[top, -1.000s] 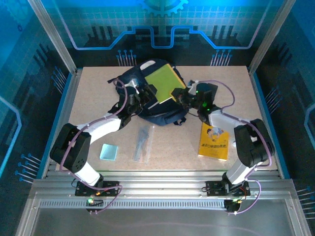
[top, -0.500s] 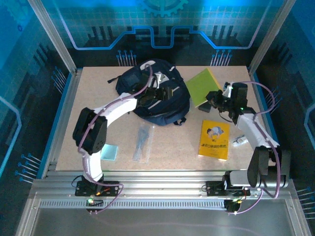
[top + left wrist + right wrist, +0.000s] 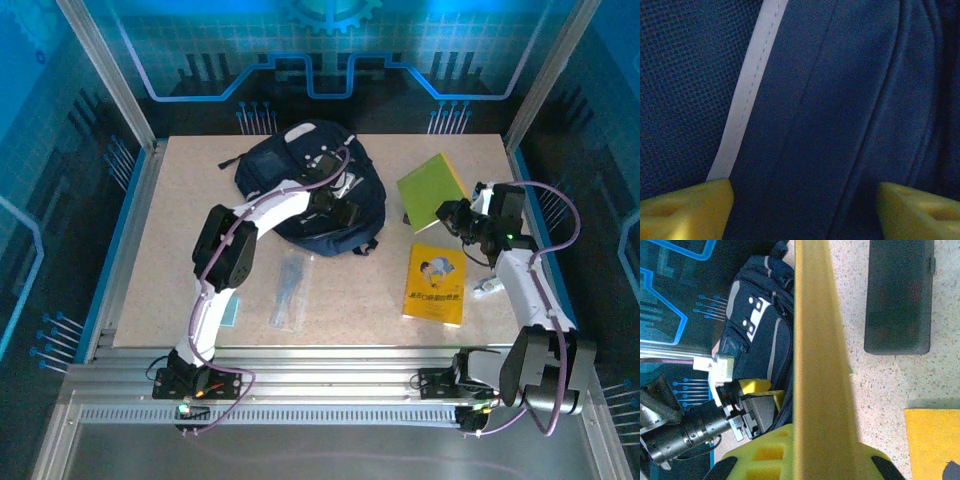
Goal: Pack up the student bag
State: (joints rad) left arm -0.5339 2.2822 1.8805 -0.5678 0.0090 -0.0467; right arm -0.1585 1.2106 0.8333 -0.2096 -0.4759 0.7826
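The student bag [image 3: 300,185], dark navy with pale trim, lies at the back middle of the table. My left gripper [image 3: 341,204] rests on its right side. In the left wrist view its yellow fingertips [image 3: 687,207] stand wide apart with flat navy fabric [image 3: 840,110] and a white trim strip [image 3: 747,100] between them, so it is open [image 3: 805,207]. My right gripper [image 3: 453,216] is shut on a green book [image 3: 431,188], held off the table to the right of the bag. In the right wrist view the book's edge [image 3: 817,340] runs up from the jaws, with the bag [image 3: 757,325] to its left.
A yellow book [image 3: 437,285] lies flat at the front right, with a small white object [image 3: 487,286] beside it. A clear pouch [image 3: 290,290] lies in the front middle, and a pale blue card [image 3: 232,312] is partly under my left arm. Blue walls ring the table.
My right gripper has carried the green book from above the bag out to the right. My left arm has reached farther right across the bag, and its jaws have widened.
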